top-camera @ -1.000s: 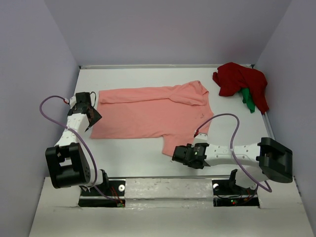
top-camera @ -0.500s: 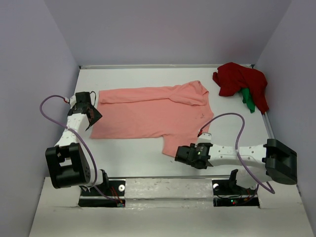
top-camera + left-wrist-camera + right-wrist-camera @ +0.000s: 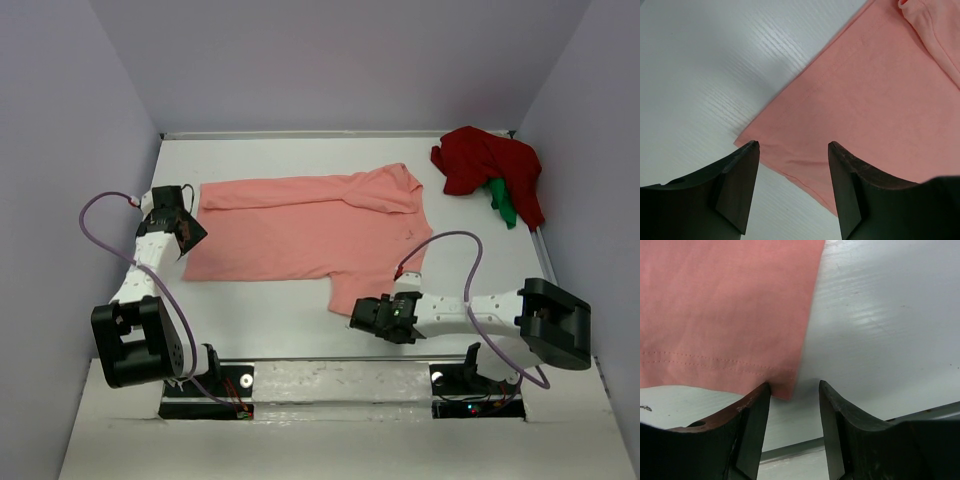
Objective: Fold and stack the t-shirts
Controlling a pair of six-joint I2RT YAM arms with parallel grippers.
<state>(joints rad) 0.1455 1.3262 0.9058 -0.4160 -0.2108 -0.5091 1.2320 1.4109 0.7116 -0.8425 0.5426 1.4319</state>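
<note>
**Salmon-pink t-shirt (image 3: 300,230) lies spread out, an open gripper at each end**

Closest to me, the right gripper (image 3: 353,312) sits low at the near right corner of the salmon-pink t-shirt, where a flap of cloth juts towards the front edge of the table (image 3: 270,315). Its wrist camera shows its jaws parted. The stitched hem runs across in front of them, and the cloth's corner ends right by the tip of the left-hand finger (image 3: 752,415). Bare white tabletop fills the rest of the gap. It grips nothing. I cannot tell whether the fingertips touch the table.

The shirt itself lies flat across the middle of the table, with its long side running left to right. Its collar end is to the right and one sleeve is folded in over the body near the far edge.

At the shirt's left edge is the left gripper (image 3: 187,236), also released, with its two dark fingers wide apart. In its wrist view the near left corner of the pink cloth lies between the fingers (image 3: 740,180), and nothing is pinched.

Farthest off, in the far right corner of the table, a dark red t-shirt (image 3: 480,160) sits crumpled in a heap, well apart from the pink one. A bit of a green t-shirt (image 3: 503,203) pokes out from under its near side.
</note>
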